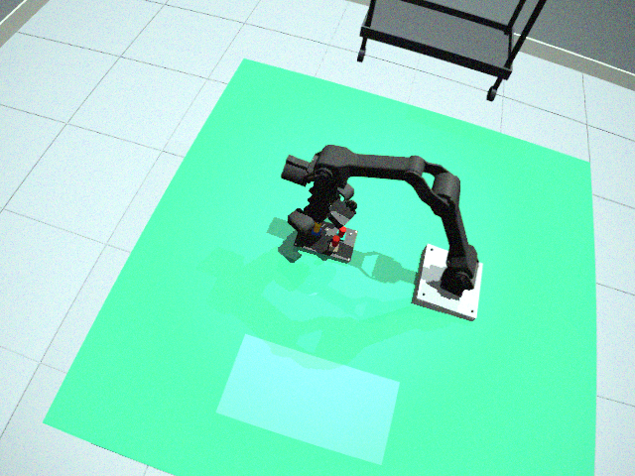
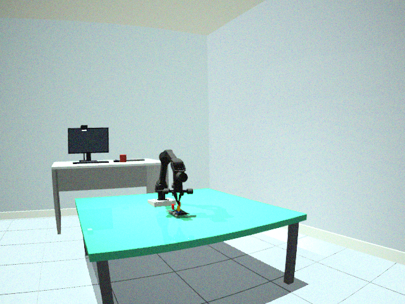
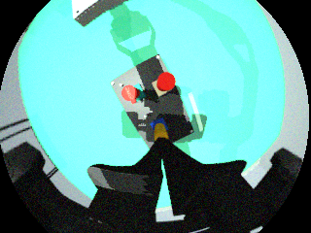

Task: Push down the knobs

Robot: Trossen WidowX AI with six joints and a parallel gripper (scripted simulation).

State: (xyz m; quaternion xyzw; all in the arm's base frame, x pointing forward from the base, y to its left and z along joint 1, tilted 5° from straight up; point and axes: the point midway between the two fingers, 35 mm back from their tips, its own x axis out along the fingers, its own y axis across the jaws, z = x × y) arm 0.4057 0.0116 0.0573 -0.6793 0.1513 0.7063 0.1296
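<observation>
The circuit board stands on the table below my gripper. The gripper is shut and points down, its joined fingertips at the top of an orange knob on a blue potentiometer. Whether they touch it is hard to tell. One red knob stands over a beige potentiometer. Another red knob stands beside it, over a teal part. Both are clear of the fingers. The fingertips hide part of the orange knob; any gap under it cannot be made out.
The arm's white base plate is on the green table, on the side of the board with the red knobs. A desk and a black cart stand away from the table.
</observation>
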